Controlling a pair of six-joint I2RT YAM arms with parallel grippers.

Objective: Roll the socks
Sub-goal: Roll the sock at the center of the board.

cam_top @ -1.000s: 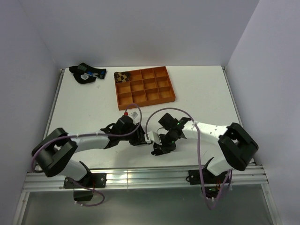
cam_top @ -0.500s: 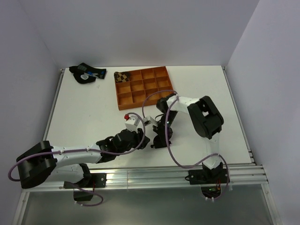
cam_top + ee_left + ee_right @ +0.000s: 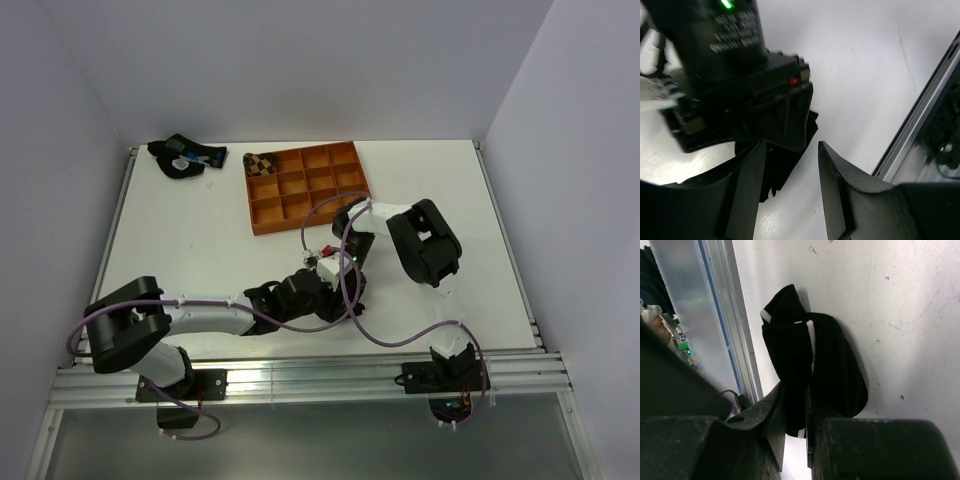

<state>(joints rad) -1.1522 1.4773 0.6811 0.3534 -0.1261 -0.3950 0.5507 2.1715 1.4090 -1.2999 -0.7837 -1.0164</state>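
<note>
The short black ankle sock (image 3: pixel 812 360) with white stripes is folded on the white table. My right gripper (image 3: pixel 807 412) is shut on its near end, close to the table's front rail. In the left wrist view, part of that sock (image 3: pixel 782 172) shows under the right gripper's body. My left gripper (image 3: pixel 790 175) is open right beside it, holding nothing. In the top view both grippers meet near the front middle, left (image 3: pixel 318 298) and right (image 3: pixel 342 283). The brown-and-black argyle sock (image 3: pixel 262 163) sits bunched in the tray's far-left compartment.
An orange compartment tray (image 3: pixel 330 185) stands at the back middle. A dark sock bundle with blue and white marks (image 3: pixel 183 157) lies at the back left corner. The aluminium front rail (image 3: pixel 725 315) runs close to the grippers. Cables loop over the table near the right arm.
My left gripper has moved right and now sits against the right gripper at the sock. The right arm has folded inward, its elbow swinging from the front right toward the table's middle.
</note>
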